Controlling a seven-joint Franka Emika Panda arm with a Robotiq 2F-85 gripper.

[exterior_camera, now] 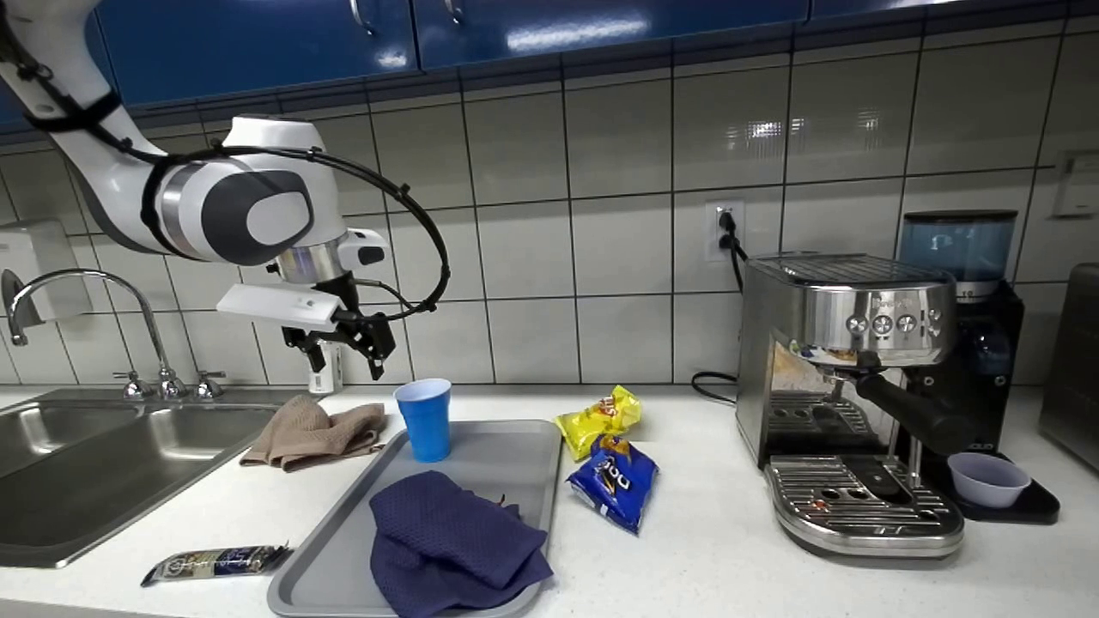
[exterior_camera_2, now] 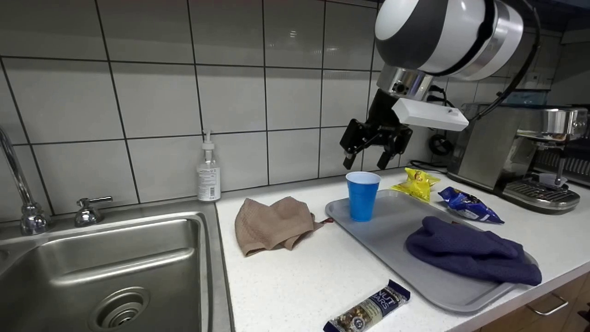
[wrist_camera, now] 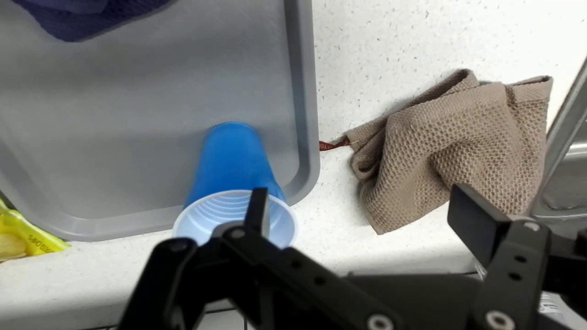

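Observation:
My gripper [exterior_camera: 347,362] is open and empty, pointing down above the counter in both exterior views [exterior_camera_2: 366,161]. In the wrist view its fingers [wrist_camera: 365,206] are wide apart, one overlapping the rim of the blue cup [wrist_camera: 231,160], the other near the brown cloth [wrist_camera: 458,146]. The cup stands upright at the back corner of the grey tray [exterior_camera: 506,446], below the gripper. A crumpled dark purple cloth [exterior_camera: 455,541] lies on the tray's front part. The brown cloth [exterior_camera_2: 276,226] lies on the counter between tray and sink.
A nut bar [exterior_camera_2: 368,309] lies beside the tray. Yellow [exterior_camera: 601,418] and blue [exterior_camera: 616,481] snack bags lie on its other side. A sink [exterior_camera_2: 205,258], a pump bottle [exterior_camera_2: 209,177], an espresso machine [exterior_camera: 773,369] and a tiled wall [exterior_camera: 618,249] surround the area.

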